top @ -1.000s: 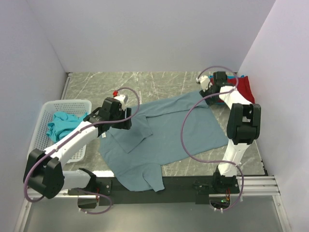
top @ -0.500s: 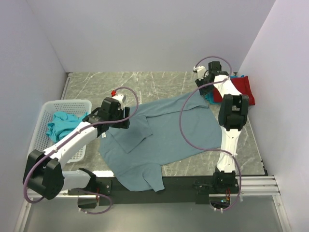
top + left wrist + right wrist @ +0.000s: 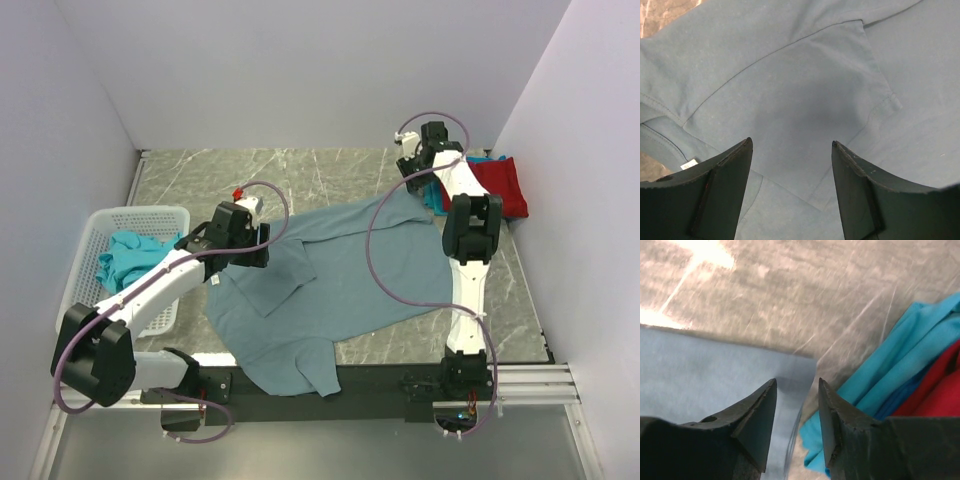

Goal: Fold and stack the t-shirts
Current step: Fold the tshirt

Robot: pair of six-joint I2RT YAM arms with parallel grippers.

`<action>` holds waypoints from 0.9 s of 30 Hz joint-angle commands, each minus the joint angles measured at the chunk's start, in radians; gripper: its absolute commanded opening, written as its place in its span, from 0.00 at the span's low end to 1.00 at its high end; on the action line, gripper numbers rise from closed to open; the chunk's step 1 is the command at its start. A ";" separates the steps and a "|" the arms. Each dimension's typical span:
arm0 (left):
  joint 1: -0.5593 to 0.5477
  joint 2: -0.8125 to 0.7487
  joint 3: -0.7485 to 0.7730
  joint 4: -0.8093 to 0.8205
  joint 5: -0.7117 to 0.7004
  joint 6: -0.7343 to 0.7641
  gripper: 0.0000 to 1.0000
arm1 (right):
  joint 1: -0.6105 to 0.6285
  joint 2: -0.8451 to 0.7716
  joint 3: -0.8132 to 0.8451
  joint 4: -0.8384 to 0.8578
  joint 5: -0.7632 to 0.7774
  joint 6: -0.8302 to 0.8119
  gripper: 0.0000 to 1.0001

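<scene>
The large blue-grey t-shirt [image 3: 350, 270] lies spread on the marble table, with one sleeve folded in on its left side. My left gripper [image 3: 262, 246] hovers open over that folded sleeve; in the left wrist view the gripper [image 3: 791, 145] is empty above the cloth [image 3: 790, 85]. My right gripper [image 3: 411, 172] is open just above the shirt's far right corner [image 3: 715, 375], with the jaws [image 3: 797, 382] straddling the edge and holding nothing. A red t-shirt [image 3: 500, 185] lies on a teal one [image 3: 432, 197] at the far right; both show in the right wrist view as red [image 3: 940, 400] and teal [image 3: 900, 365].
A white plastic basket [image 3: 110, 216] at the left holds a crumpled teal t-shirt [image 3: 125, 256]. White walls close in the table on three sides. The shirt's other sleeve hangs over the black rail [image 3: 380, 378] at the near edge.
My right gripper has swung left, away from the red and teal pile, toward the blue-grey shirt's far corner. The left arm has hardly moved.
</scene>
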 commanded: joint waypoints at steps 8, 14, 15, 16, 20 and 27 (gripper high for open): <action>0.004 0.001 0.013 0.010 0.006 0.015 0.70 | 0.005 0.088 0.120 -0.122 0.043 0.020 0.44; 0.004 0.018 0.017 0.010 0.016 0.013 0.69 | 0.003 0.088 0.106 -0.114 0.051 0.022 0.32; 0.004 0.018 0.016 0.010 0.016 0.013 0.69 | 0.002 0.087 0.106 -0.115 0.051 0.023 0.28; 0.004 0.019 0.014 0.010 0.014 0.013 0.69 | 0.002 0.085 0.112 -0.114 0.048 0.022 0.23; 0.004 0.027 0.014 0.012 0.014 0.010 0.69 | 0.008 0.018 0.048 -0.008 0.083 0.011 0.07; 0.004 0.051 0.021 0.010 0.010 0.010 0.69 | 0.029 -0.004 0.039 0.098 0.131 -0.024 0.00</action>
